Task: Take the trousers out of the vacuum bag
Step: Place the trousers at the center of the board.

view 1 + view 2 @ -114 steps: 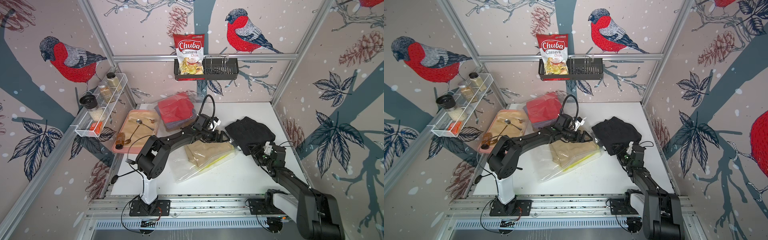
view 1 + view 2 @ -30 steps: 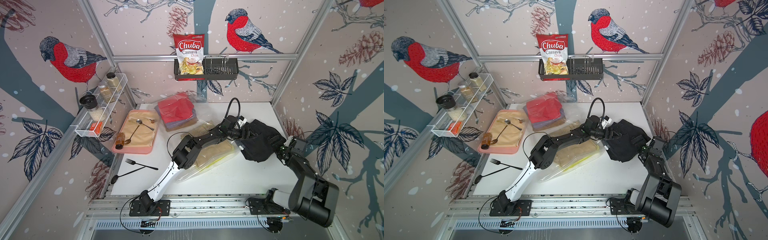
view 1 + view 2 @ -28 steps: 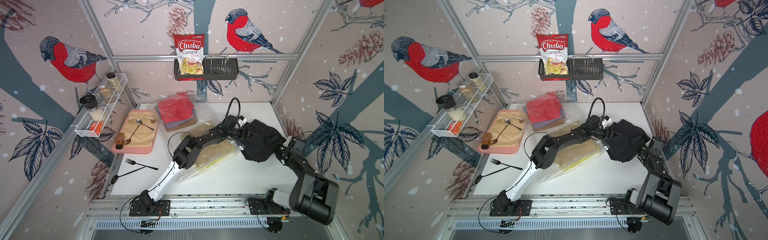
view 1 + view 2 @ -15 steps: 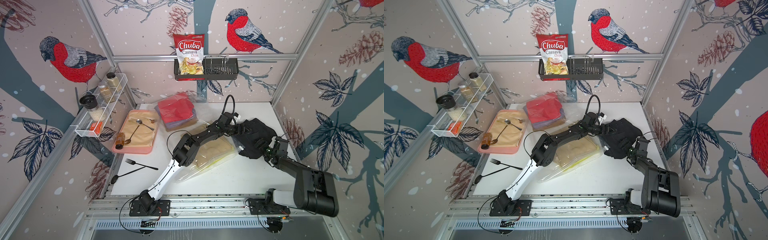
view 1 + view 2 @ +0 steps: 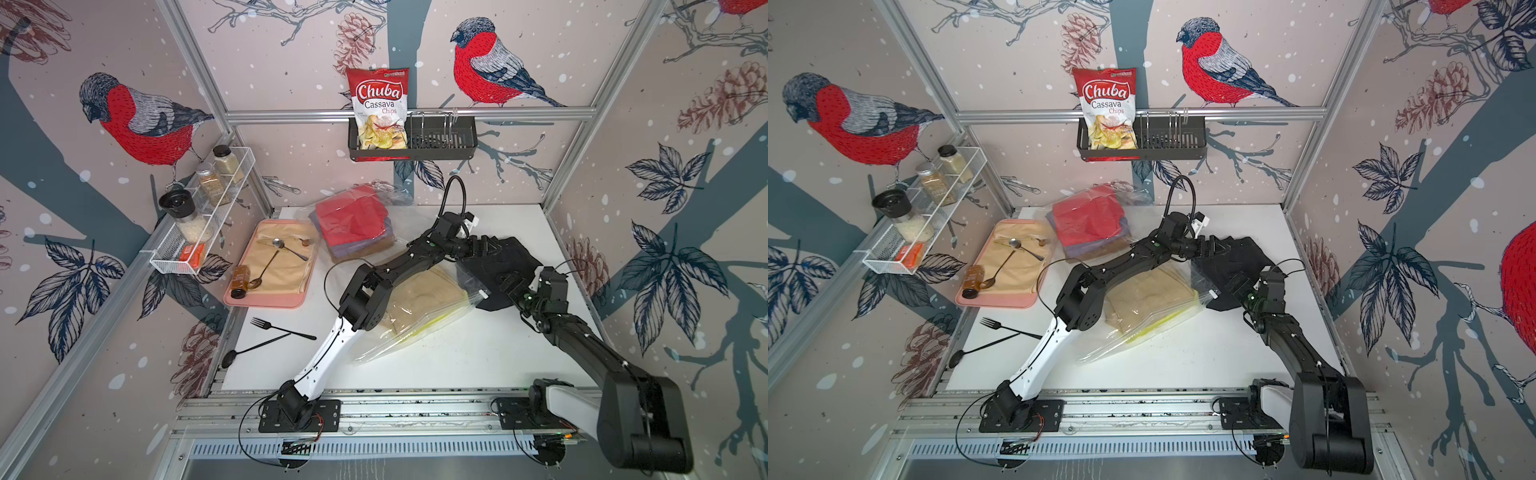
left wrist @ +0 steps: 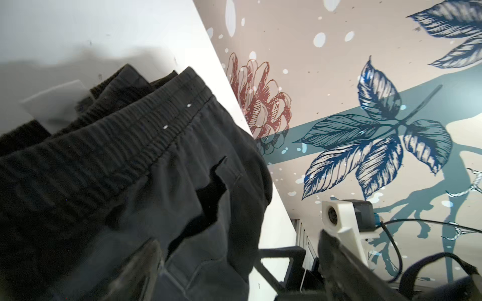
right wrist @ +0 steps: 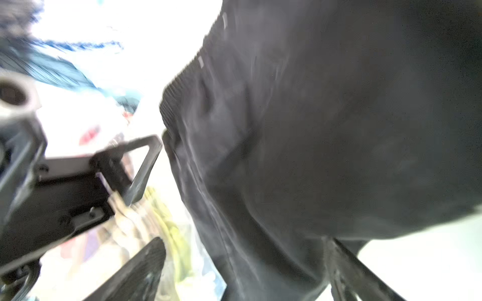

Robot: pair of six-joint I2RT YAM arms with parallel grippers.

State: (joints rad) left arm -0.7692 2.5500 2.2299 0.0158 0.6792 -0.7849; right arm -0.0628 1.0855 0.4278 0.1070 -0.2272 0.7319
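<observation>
L end effector (image 5: pixel 492 248) & R end effector (image 5: pixel 509 282) wide open, empty, at black trousers (image 5: pixel 517 257). Slick vacuum bag (image 5: pixel 382 345) may slide w/ next pull.

Matte black arms (image 5: pixel 415 261) (white lower links (image 5: pixel 328 353)), looped cables (image 5: pixel 456 177)

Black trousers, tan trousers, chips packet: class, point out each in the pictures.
black trousers (image 5: pixel 519 257): in a top view, middle of the crumpled cloth.
tan trousers (image 5: pixel 424 296): in a top view, middle of the folded cloth.
chips packet (image 5: pixel 378 104): in a top view, white label.
</observation>
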